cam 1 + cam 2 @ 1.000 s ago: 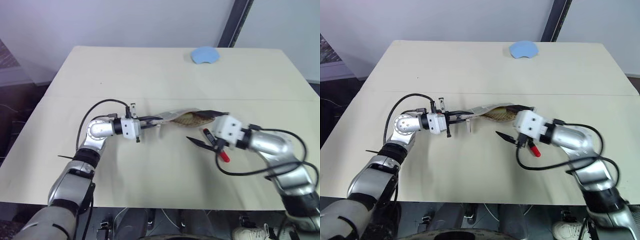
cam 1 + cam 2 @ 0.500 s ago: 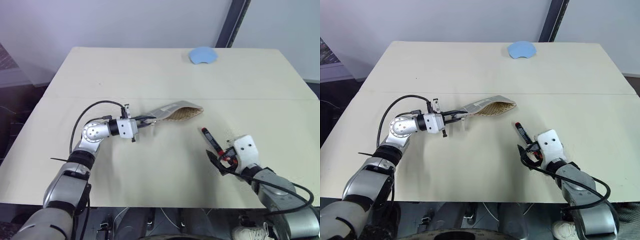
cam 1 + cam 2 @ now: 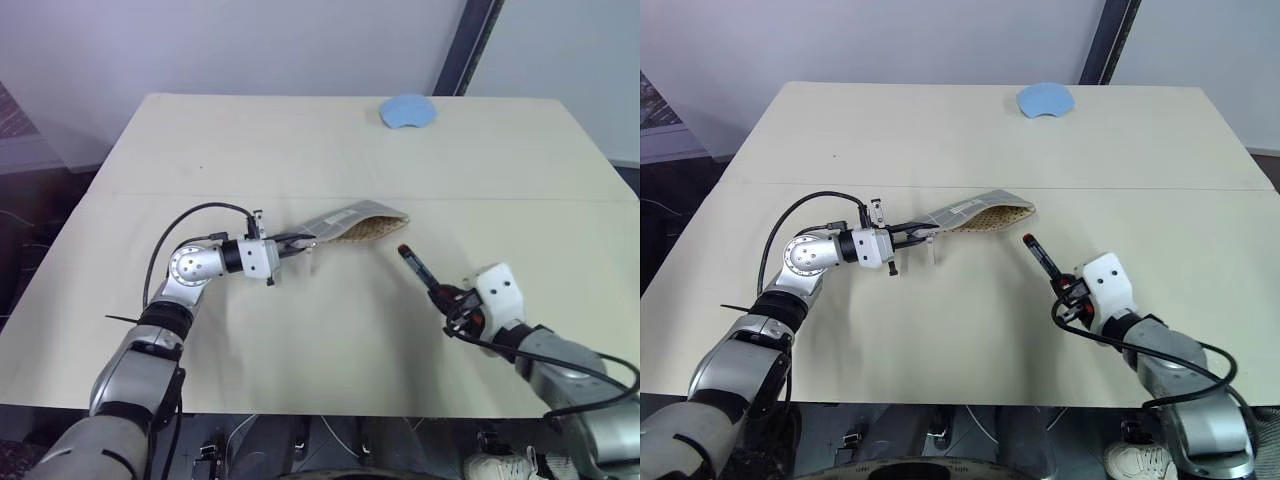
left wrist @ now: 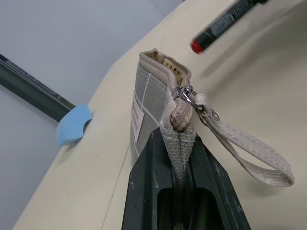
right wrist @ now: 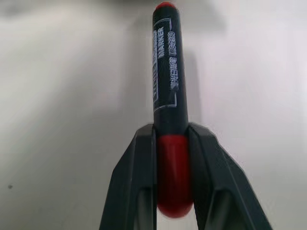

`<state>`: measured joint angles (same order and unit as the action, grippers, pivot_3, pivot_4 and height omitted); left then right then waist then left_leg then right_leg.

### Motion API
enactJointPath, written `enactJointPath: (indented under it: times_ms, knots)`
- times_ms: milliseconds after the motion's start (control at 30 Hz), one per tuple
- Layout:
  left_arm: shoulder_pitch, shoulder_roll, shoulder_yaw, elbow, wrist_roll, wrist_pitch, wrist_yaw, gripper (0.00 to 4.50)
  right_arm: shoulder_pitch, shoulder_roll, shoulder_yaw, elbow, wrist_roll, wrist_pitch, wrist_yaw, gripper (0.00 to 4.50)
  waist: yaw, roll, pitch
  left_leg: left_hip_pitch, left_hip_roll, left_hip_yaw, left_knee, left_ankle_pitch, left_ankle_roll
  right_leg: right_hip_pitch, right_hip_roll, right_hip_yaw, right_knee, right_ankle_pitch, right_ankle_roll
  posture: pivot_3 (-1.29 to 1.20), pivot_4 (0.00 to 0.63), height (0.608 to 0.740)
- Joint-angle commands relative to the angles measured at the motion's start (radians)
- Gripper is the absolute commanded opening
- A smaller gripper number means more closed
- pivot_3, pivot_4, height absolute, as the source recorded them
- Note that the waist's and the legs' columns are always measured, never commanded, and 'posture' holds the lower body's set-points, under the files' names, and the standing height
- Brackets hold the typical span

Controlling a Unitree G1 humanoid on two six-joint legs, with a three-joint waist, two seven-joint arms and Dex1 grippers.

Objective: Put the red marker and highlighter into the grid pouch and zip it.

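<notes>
The grid pouch [image 3: 352, 222] is held up off the table, its mouth gaping toward the right. My left gripper [image 3: 292, 243] is shut on its zipper end, and in the left wrist view the two black fingers [image 4: 148, 163] pinch the fabric beside the zipper pull and wrist strap [image 4: 249, 151]. The red marker [image 3: 414, 267] sits to the right of the pouch, with its dark barrel [image 5: 169, 76] pointing toward the pouch mouth. My right gripper [image 5: 171, 133] is shut on the marker's red cap end. The highlighter is out of view.
A small blue blob-shaped object [image 3: 408, 110] lies at the far edge of the beige table [image 3: 300, 150]. The table's front edge runs just below both arms. A dark post [image 3: 468, 45] stands behind the table.
My right gripper has drawn back from beside the pouch toward the table's front edge and closed on the marker's red cap end. The left gripper keeps hold of the pouch in the same place.
</notes>
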<state>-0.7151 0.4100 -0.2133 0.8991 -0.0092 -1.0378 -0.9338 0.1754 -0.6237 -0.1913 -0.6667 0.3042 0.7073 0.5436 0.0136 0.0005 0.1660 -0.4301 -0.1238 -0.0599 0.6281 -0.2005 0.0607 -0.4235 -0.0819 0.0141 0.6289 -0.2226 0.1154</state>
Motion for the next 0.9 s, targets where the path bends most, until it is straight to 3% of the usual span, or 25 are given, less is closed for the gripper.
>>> enactJointPath:
  times_ms: [33, 367, 600, 900]
  knots:
    - [-0.012, -0.004, 0.006, -0.028, -0.007, -0.011, 0.009, 0.00, -0.023, -0.035, -0.021, -0.030, 0.021, -0.057, 0.050, 0.34, 0.000, 0.000, 0.000, 0.000, 0.000, 0.000, 0.000, 0.000, 0.000, 0.000, 0.000, 0.000, 0.000, 0.000, 0.000, 0.00, 0.150, 0.739]
    - [-0.018, -0.024, -0.015, -0.072, -0.017, -0.013, -0.021, 0.00, -0.252, -0.136, 0.169, 0.164, -0.119, -0.170, 0.114, 0.34, 0.000, -0.001, 0.001, 0.000, 0.000, 0.000, 0.001, 0.000, 0.000, 0.000, -0.001, -0.001, 0.000, 0.000, -0.001, 0.00, 0.150, 0.739]
    - [-0.022, -0.027, -0.027, -0.120, -0.058, -0.015, -0.084, 0.00, -0.420, -0.231, 0.340, 0.304, -0.300, -0.472, 0.236, 0.34, -0.001, -0.001, 0.001, -0.001, 0.000, 0.001, 0.001, 0.000, 0.000, -0.001, -0.002, -0.001, -0.002, 0.001, 0.001, 0.00, 0.150, 0.739]
    - [-0.030, -0.053, -0.058, -0.147, -0.139, -0.015, -0.195, 0.00, -0.615, -0.135, 0.493, 0.489, -0.445, -0.795, 0.287, 0.34, 0.000, -0.001, 0.001, -0.001, 0.000, 0.001, 0.001, 0.000, 0.000, -0.001, -0.001, -0.001, -0.001, 0.001, 0.001, 0.00, 0.150, 0.739]
